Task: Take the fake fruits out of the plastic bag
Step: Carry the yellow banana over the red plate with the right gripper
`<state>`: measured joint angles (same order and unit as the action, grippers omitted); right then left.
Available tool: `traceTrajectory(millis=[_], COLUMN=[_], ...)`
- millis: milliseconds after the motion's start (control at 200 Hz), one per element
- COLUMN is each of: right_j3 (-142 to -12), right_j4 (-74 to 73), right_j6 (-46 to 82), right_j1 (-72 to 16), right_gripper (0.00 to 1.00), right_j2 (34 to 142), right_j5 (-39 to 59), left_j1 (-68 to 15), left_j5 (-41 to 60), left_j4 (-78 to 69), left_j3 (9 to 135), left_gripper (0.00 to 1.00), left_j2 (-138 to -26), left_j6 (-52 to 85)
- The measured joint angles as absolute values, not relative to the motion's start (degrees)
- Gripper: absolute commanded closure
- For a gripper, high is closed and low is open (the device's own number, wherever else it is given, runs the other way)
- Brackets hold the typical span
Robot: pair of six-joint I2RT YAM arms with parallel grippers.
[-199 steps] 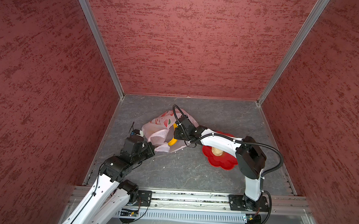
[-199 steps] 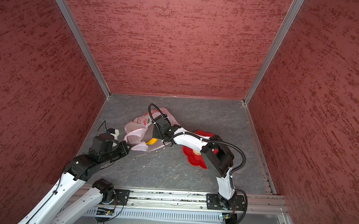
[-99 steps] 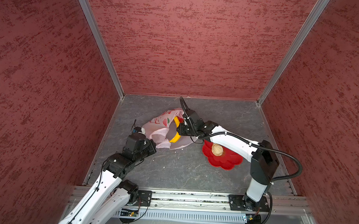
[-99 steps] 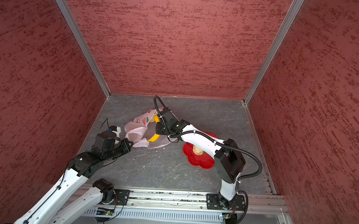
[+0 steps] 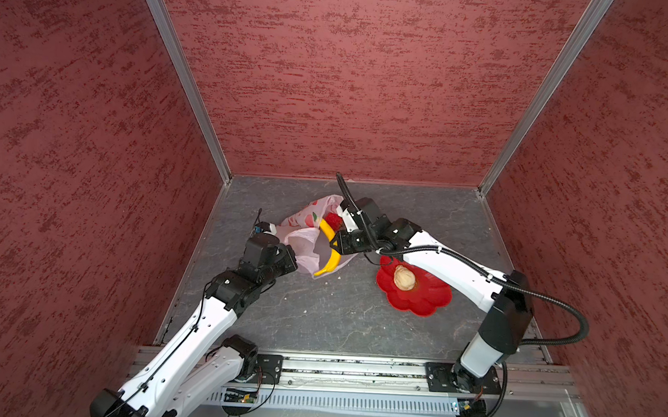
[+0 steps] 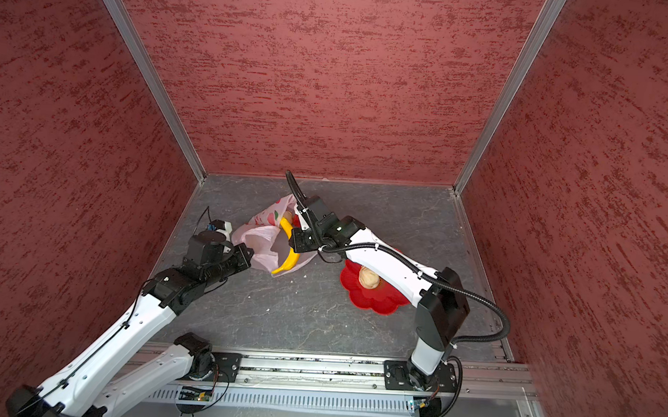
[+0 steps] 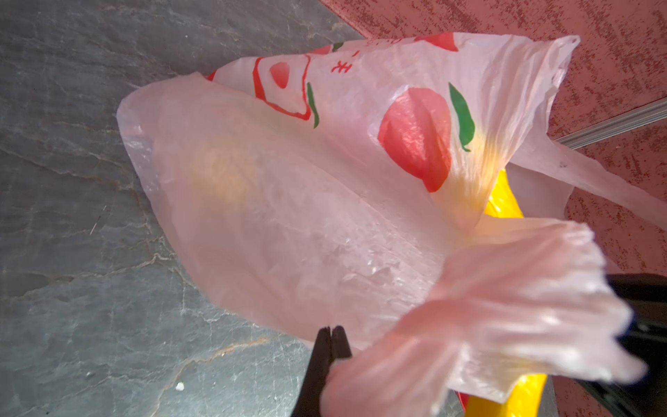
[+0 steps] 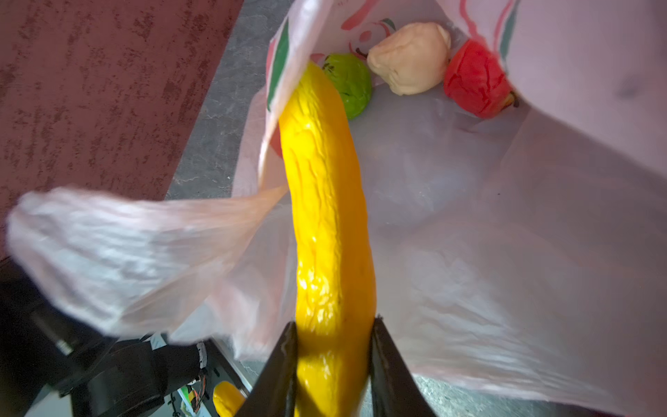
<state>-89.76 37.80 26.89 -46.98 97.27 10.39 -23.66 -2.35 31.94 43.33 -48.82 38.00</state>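
Note:
The pale pink plastic bag [image 5: 304, 241] [image 6: 259, 241] lies crinkled at the back left of the floor, mouth open. My right gripper [image 8: 334, 325] [image 5: 336, 243] is shut on a yellow banana [image 8: 325, 202] [image 5: 329, 255] [image 6: 288, 250] that sticks out of the mouth. Deeper inside lie more fake fruits: a green ball [image 8: 349, 85], a beige lump [image 8: 409, 57] and a red one [image 8: 474, 79]. An orange-yellow round one [image 7: 220, 173] shows through the film. My left gripper [image 7: 330, 329] [image 5: 291, 256] [image 6: 247, 254] is shut on the bag's edge.
A red flower-shaped dish [image 5: 431, 301] [image 6: 376, 302] sits right of the bag, partly under my right arm, with a beige lumpy ball [image 5: 404, 277] [image 6: 369, 277] on it. Red walls close in the grey floor [image 5: 339, 318] on three sides; a metal rail [image 5: 356, 373] runs along the front.
More of the banana now shows outside the bag's mouth in my right gripper. The right elbow has swung to the right, uncovering the dish. My left gripper has shifted slightly back with the bag's edge.

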Motion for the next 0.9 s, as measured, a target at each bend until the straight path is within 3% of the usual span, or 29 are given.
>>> traceTrajectory(millis=[491, 902], right_j3=[-90.87, -94.98], right_j4=[40.56, 43.55], right_j6=[23.51, 21.08], right_j1=[-45.63, -37.01], right_gripper=[0.84, 0.85], right_j2=[90.39, 82.06], right_j5=[9.41, 2.02], left_j1=[-22.81, -22.31], left_j5=[-3.18, -3.11], left_j4=[28.56, 28.62], left_j3=[43.86, 43.86], left_gripper=[1.00, 1.00], left_j2=[-51.64, -50.85], left_j6=[36.58, 36.12])
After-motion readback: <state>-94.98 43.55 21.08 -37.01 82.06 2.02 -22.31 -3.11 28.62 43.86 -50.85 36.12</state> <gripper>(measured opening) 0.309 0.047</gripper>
